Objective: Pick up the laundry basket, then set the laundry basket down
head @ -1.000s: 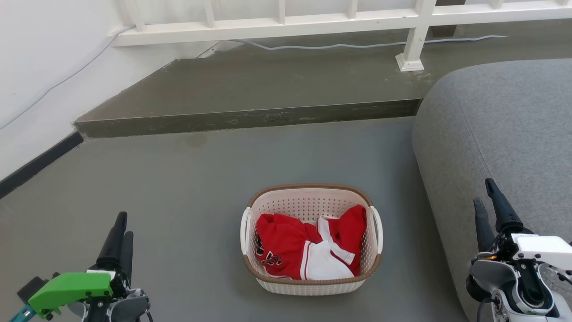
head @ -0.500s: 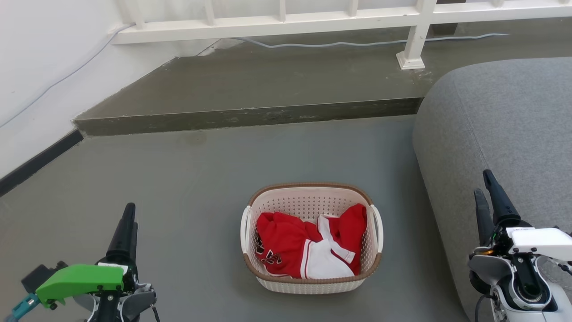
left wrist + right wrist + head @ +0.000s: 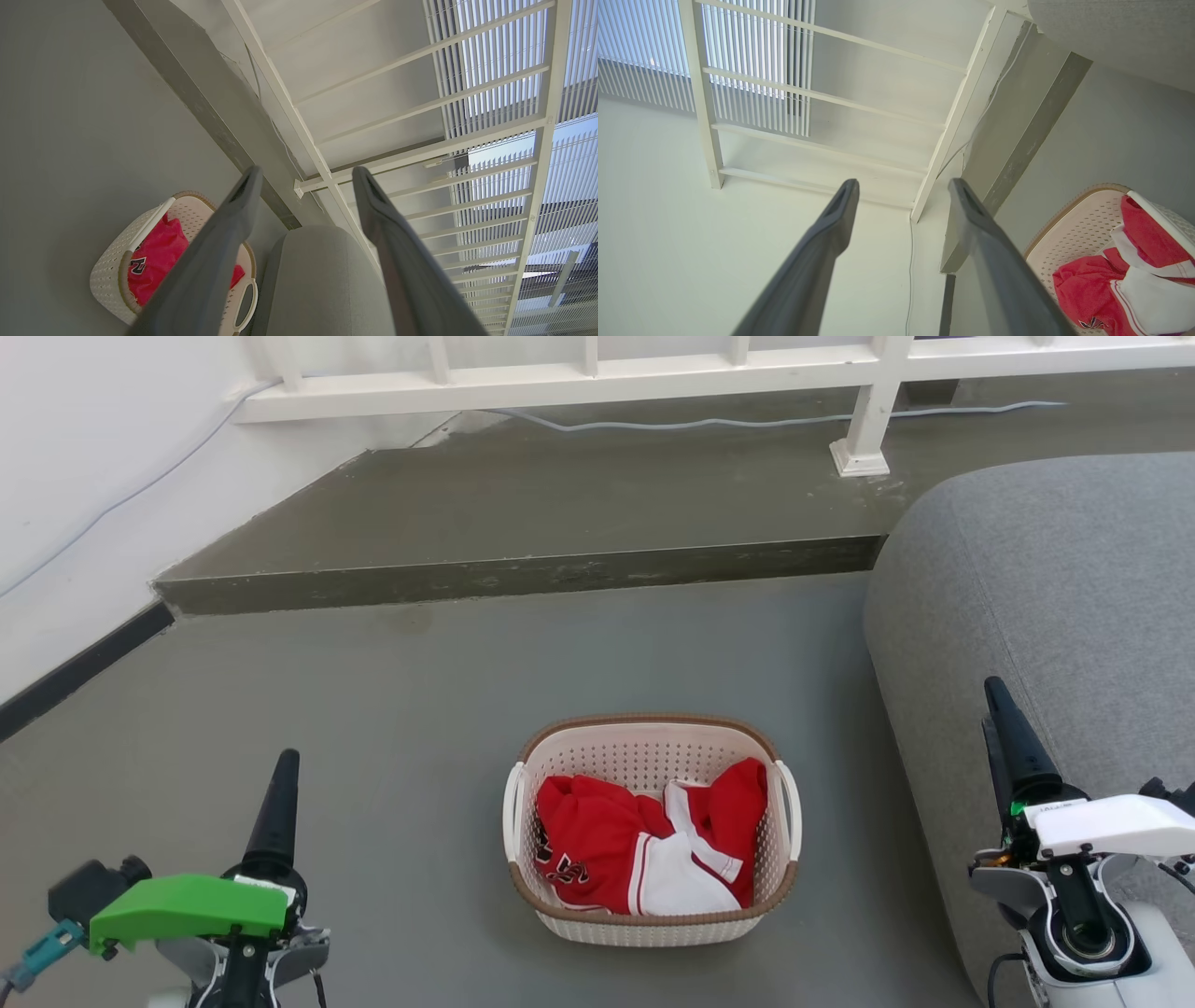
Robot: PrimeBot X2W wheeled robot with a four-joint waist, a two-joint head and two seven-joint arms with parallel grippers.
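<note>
Just cream perforated laundry basket [image 3: 651, 835], brown-rimmed

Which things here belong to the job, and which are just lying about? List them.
Job: basket; left claw; right claw, both open.
Lying about: clothes in the basket; sofa; step; railing; cable.
</note>
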